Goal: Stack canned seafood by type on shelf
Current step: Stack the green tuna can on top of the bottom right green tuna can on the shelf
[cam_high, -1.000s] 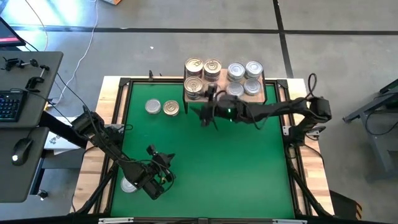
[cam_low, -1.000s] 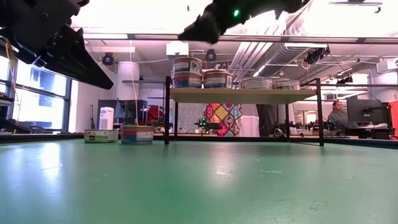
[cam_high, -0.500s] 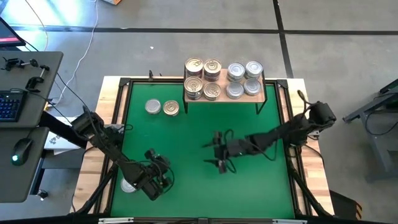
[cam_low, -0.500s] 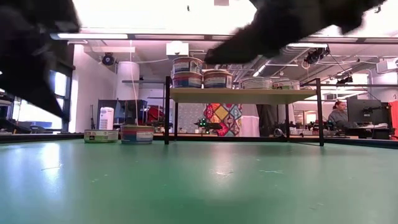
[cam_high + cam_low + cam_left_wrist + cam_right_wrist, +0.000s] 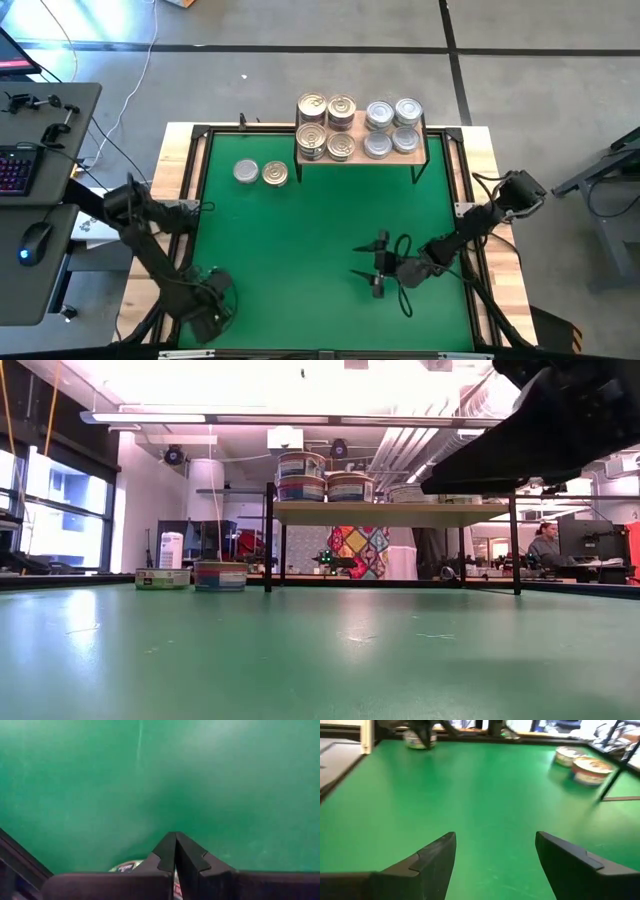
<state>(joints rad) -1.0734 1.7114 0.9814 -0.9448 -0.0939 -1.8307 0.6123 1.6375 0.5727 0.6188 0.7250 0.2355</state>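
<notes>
The shelf (image 5: 359, 159) stands at the mat's far edge and carries the canned seafood: gold-lidded tins (image 5: 326, 125) on its left half, silver-lidded tins (image 5: 392, 127) on its right. A silver tin (image 5: 246, 172) and a gold tin (image 5: 276, 175) rest on the mat left of the shelf. Another tin (image 5: 124, 866) lies near the mat's near left corner. My left gripper (image 5: 212, 312) hangs shut over it, pointing down and hiding most of it. My right gripper (image 5: 365, 263) is open and empty, low over the mat's near right part. My left gripper stands right at the tin in the near left corner (image 5: 420, 740), its shut fingers (image 5: 175, 851) pointing down. Whether they touch the tin, I cannot tell.
The green mat (image 5: 300, 240) lies bare between the two arms. A black frame and a wooden rim (image 5: 178, 150) border it. A desk with a keyboard and mouse (image 5: 35, 240) stands left of the table. In the low view a person sits at a screen (image 5: 545, 545) far behind.
My right gripper has come away from the shelf front, toward the table's near right, sinking low and rolling its wrist. My left gripper has swung toward the near left corner and turned to point down, and now covers the tin there. The tins have not moved.
</notes>
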